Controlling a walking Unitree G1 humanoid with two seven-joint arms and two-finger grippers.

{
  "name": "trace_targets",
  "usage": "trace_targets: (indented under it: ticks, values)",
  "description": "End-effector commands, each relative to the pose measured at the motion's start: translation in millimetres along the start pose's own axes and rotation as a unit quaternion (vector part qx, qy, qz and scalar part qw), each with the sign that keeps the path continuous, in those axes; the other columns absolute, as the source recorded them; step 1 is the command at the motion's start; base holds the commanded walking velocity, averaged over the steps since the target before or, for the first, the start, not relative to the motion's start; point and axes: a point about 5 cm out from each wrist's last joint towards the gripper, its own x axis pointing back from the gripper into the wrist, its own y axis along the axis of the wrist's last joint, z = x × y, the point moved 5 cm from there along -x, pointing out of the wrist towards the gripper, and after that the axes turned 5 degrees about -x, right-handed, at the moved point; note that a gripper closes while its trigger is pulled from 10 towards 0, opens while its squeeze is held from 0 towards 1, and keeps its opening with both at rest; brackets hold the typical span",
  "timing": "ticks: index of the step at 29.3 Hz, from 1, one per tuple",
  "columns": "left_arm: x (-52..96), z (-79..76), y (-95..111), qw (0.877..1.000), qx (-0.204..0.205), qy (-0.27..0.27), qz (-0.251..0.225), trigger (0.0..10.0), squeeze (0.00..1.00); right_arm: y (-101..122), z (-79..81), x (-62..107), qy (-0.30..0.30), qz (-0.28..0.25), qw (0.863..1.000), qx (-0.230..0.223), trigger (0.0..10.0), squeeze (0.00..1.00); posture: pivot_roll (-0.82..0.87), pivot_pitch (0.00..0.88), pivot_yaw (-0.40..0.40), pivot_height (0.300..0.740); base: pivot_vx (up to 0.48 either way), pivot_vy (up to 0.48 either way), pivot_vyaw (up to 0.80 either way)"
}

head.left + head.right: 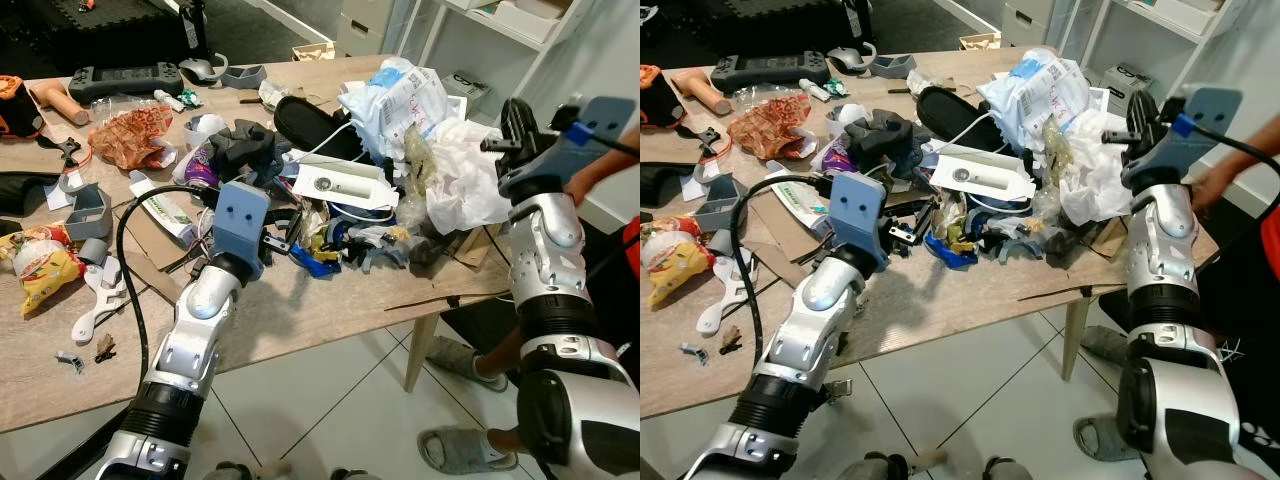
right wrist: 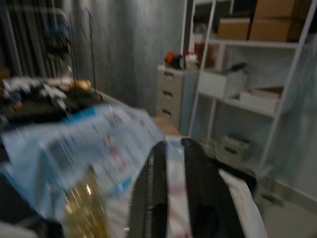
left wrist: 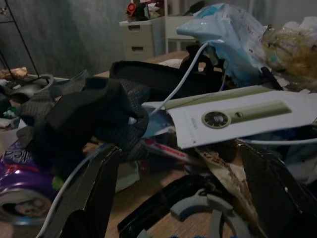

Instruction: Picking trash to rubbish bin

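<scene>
A pale wood-grain counter (image 1: 330, 310) holds a white plastic bag (image 1: 465, 170) with blue print nearby, an orange-red patterned wrapper (image 1: 135, 135), a yellow and red snack packet (image 1: 45, 270) and a purple can (image 3: 20, 173). The floor (image 1: 330, 410) has white tiles.

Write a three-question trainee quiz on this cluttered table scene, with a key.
1. True or false: the left gripper has its fingers spread apart.
2. Which lies nearest the left gripper: A) purple can B) game controller C) yellow snack bag?
3. Fill in: the right gripper is raised above the white ____ bag.

Key
1. True: wide apart in the left wrist view.
2. A.
3. Plastic; the fingers look nearly together.
</scene>
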Motion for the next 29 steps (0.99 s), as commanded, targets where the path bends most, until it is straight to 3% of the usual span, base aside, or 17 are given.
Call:
trace_targets:
  ticks: [1,6,10,12,13,19,23,29]
  values:
    - [-1.5,-6.1,0.2,1.000,-0.001,-0.008,-0.003,10.0,0.00,-10.4,-4.5,6.4,0.000,0.019,1.000,0.008,10.0,1.00,-0.03,0.179,-0.047,0.740,0.000,0.000,0.00]
    - [2.1,-5.0,-2.2,1.000,0.002,-0.011,-0.001,10.0,0.00,-28.3,5.6,12.5,0.022,0.051,0.998,0.013,10.0,1.00,-0.02,0.182,-0.045,0.740,0.000,0.000,0.00]
    - [8.9,-29.0,11.6,0.994,0.060,-0.081,-0.035,10.0,0.00,-32.7,11.5,11.6,0.033,0.057,0.998,0.010,10.0,1.00,-0.02,0.199,-0.045,0.740,0.000,0.000,0.00]
    - [10.4,-35.1,14.1,0.992,0.064,-0.100,-0.040,10.0,0.00,-33.1,12.2,10.8,0.035,0.058,0.998,0.010,10.0,1.00,-0.02,0.199,-0.045,0.740,0.000,0.000,0.00]
    - [15.3,-53.2,13.3,0.986,0.060,-0.149,-0.035,10.0,0.00,-34.5,13.7,8.1,0.035,0.064,0.997,0.003,10.0,1.00,-0.02,0.208,-0.044,0.740,0.000,0.000,0.00]
    - [21.7,-70.8,15.4,0.977,0.070,-0.197,-0.032,10.0,0.00,-35.5,18.0,4.5,0.039,0.070,0.997,-0.003,10.0,1.00,-0.02,0.211,-0.046,0.740,0.000,0.000,0.00]
    - [23.7,-73.7,15.9,0.976,0.069,-0.206,-0.031,10.0,0.00,-43.9,21.4,5.5,0.043,0.090,0.995,-0.006,10.0,1.00,-0.02,0.211,-0.048,0.740,0.000,0.000,0.00]
    - [22.5,-71.5,13.7,0.978,0.056,-0.200,-0.024,10.0,0.00,-82.7,27.9,19.4,0.040,0.179,0.982,-0.035,10.0,1.00,-0.02,0.216,-0.053,0.740,0.000,0.000,0.00]
